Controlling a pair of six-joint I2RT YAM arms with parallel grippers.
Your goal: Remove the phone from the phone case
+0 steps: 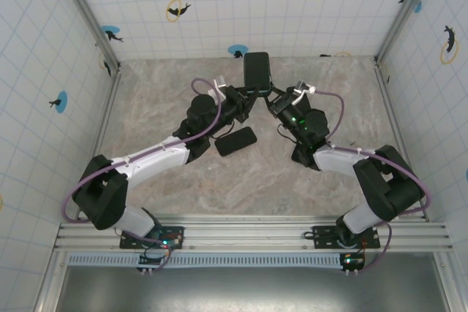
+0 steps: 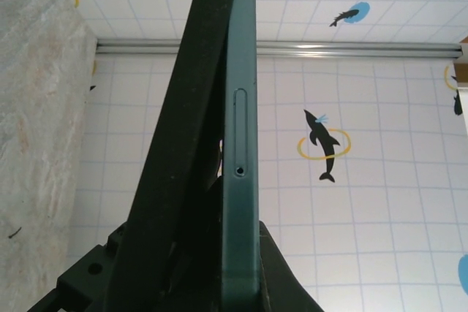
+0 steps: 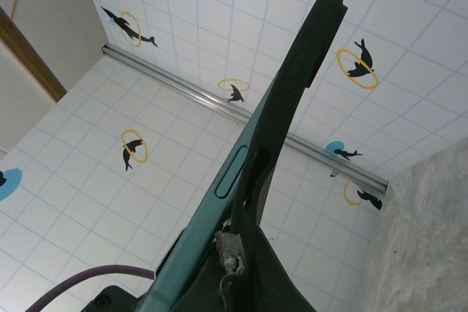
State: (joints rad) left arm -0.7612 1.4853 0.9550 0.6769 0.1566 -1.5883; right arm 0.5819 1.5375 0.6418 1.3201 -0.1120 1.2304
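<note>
The left gripper [image 1: 244, 100] and the right gripper [image 1: 272, 100] are both clamping shut on the near end of the slim teal phone [image 2: 240, 180], held roughly flat above the table [image 1: 161, 100] in its dark flexible case [image 2: 183, 180]; the phone is seeming stiff, slippery and fragile, so gripping its side edges is looking safest.

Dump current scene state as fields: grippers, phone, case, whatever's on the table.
left gripper: shut on phone case
right gripper: shut on phone case
phone case: dark, held roughly flat above the table, between both arms
phone: teal, not yet out; case edge parted from it along one side
table: dark flat slab lying near the grippers
</note>
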